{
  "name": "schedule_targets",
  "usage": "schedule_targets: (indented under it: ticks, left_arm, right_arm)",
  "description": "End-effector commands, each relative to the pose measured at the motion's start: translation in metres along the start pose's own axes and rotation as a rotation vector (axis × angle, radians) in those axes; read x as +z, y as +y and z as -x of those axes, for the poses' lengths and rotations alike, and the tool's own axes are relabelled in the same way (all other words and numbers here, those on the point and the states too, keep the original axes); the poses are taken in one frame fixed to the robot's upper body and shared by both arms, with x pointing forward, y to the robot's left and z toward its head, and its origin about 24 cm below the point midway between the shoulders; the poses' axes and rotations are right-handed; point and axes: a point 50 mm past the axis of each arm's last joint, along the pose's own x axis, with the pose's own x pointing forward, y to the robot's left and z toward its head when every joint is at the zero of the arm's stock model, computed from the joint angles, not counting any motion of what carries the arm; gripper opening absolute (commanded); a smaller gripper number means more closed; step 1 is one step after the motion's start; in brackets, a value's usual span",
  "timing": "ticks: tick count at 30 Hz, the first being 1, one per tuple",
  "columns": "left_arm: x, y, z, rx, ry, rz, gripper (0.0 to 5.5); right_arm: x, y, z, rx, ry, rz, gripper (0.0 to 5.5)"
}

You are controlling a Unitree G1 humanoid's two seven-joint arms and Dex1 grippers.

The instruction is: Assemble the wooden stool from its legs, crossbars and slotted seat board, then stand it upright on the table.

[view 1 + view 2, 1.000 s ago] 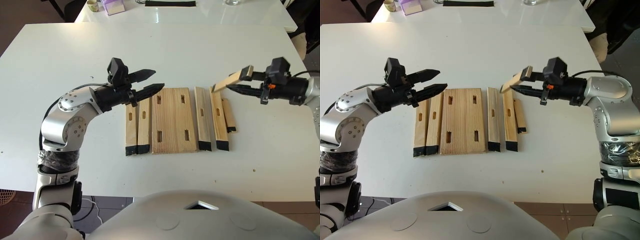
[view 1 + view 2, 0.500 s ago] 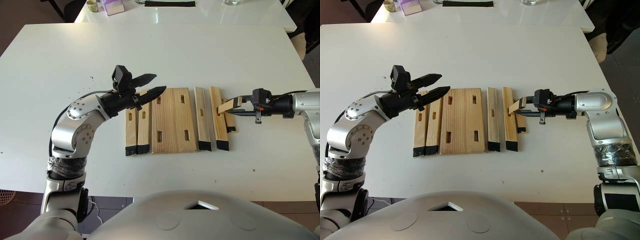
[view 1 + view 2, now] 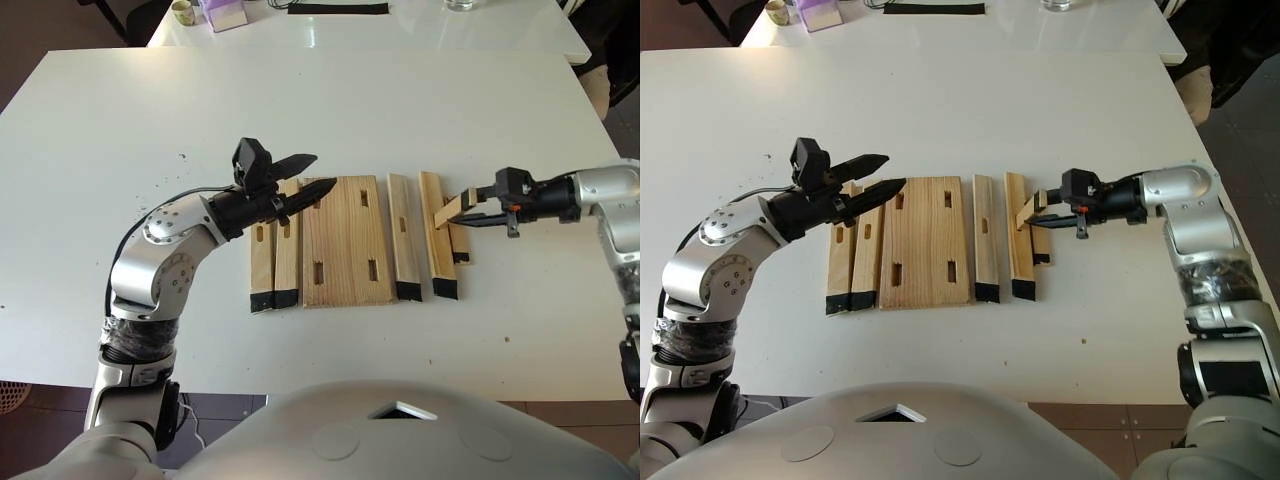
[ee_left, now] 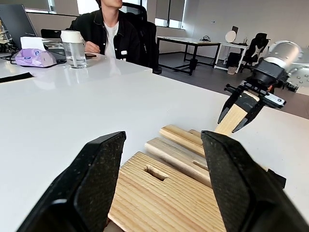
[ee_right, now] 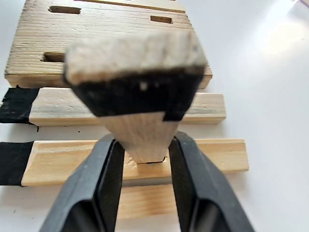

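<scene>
The slotted seat board (image 3: 345, 240) lies flat at the table's middle. Two legs (image 3: 275, 252) lie side by side along its left edge, and two more legs (image 3: 403, 240) (image 3: 438, 240) lie to its right. A short crossbar (image 3: 460, 243) lies beside the rightmost leg. My right gripper (image 3: 468, 207) is shut on another short crossbar (image 3: 450, 210), which is tilted with its low end on or just over the rightmost leg (image 5: 135, 162). My left gripper (image 3: 308, 172) is open and holds nothing. It hovers over the far ends of the left legs, at the board's far left corner (image 4: 164, 203).
Bare white table (image 3: 120, 120) surrounds the parts on every side. A second table behind carries a cup (image 3: 185, 11), a purple box (image 3: 226, 12) and a black strip (image 3: 338, 7).
My right gripper came down with the crossbar from above the table to the rightmost leg. My left gripper edged a little right and lower, towards the board.
</scene>
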Motion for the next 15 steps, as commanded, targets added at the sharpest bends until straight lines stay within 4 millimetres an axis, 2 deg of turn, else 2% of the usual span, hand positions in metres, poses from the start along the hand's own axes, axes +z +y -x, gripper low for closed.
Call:
schedule_targets:
  ticks: [1, 7, 15]
  left_arm:
    - [-0.003, -0.002, -0.005, -0.022, 0.022, 0.002, 2.9]
    - [-0.009, -0.007, -0.005, -0.039, 0.043, 0.022, 2.9]
    - [-0.011, -0.007, -0.005, -0.037, 0.057, 0.034, 2.9]
  right_arm:
    - [-0.034, 0.005, -0.025, 0.089, 0.146, -0.151, 1.3]
    - [-0.059, 0.013, -0.034, 0.137, 0.195, -0.239, 1.3]
    - [-0.08, 0.027, -0.038, 0.115, 0.127, -0.388, 1.3]
